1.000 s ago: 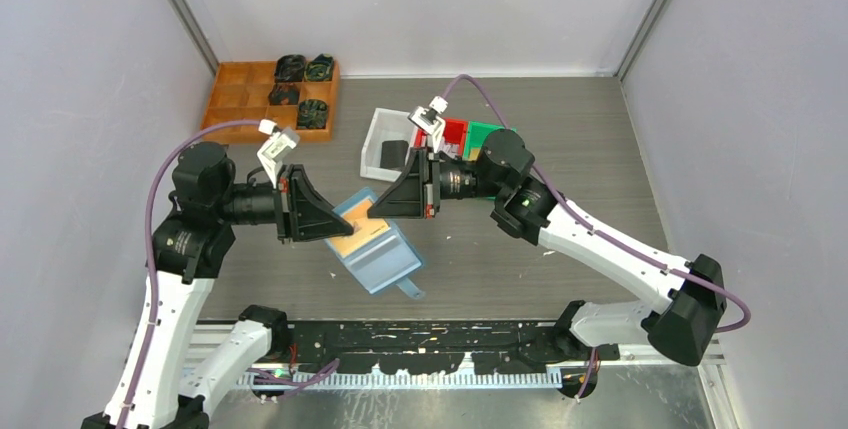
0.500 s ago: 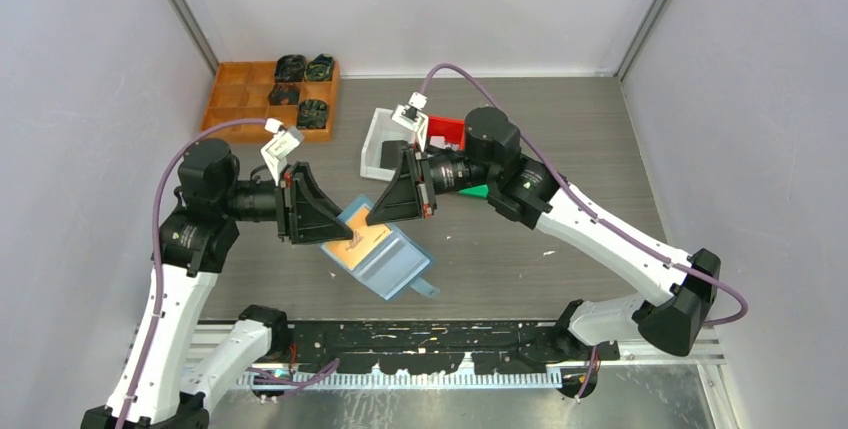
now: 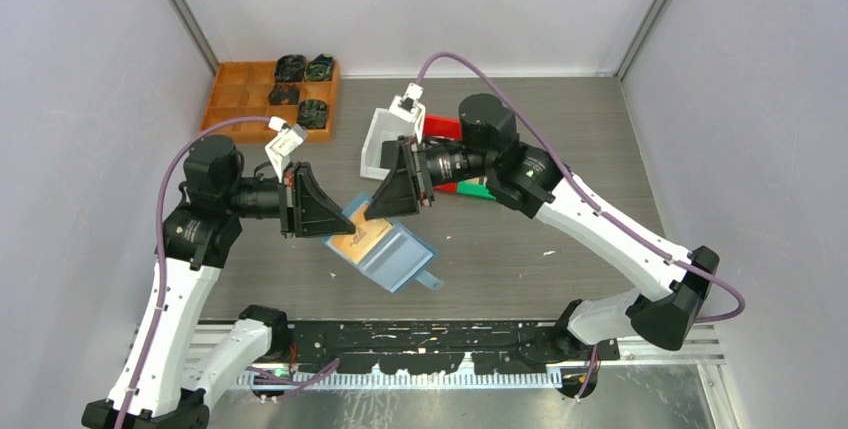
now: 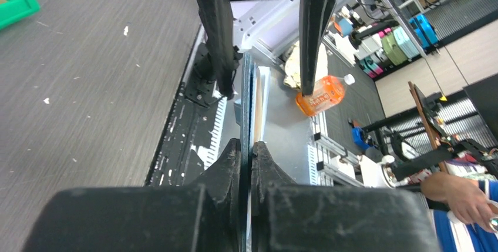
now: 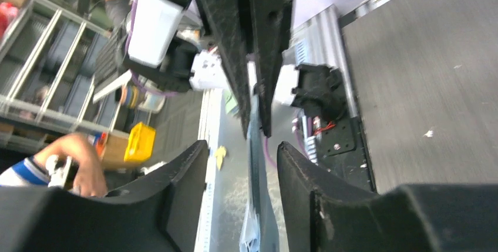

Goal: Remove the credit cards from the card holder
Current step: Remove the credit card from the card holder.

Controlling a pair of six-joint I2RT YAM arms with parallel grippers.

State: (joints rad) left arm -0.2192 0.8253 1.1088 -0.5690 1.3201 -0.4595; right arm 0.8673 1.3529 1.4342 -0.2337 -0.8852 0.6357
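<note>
Top external view: the left tool [image 3: 338, 227] is clamped on the blue card holder [image 3: 398, 257] above the counter [image 3: 580, 149]. A tan credit card [image 3: 360, 239] still sits inside. The right tool [image 3: 375, 211] straddles its edge, part-open and gripping nothing, so no card looks removed yet.

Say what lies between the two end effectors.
The card holder, with a tan credit card showing in it, in the top view. The left end effector pinches its edge; the right end effector is open.

Matt card holder [image 3: 398, 261], wood-grain table [image 3: 600, 119]
</note>
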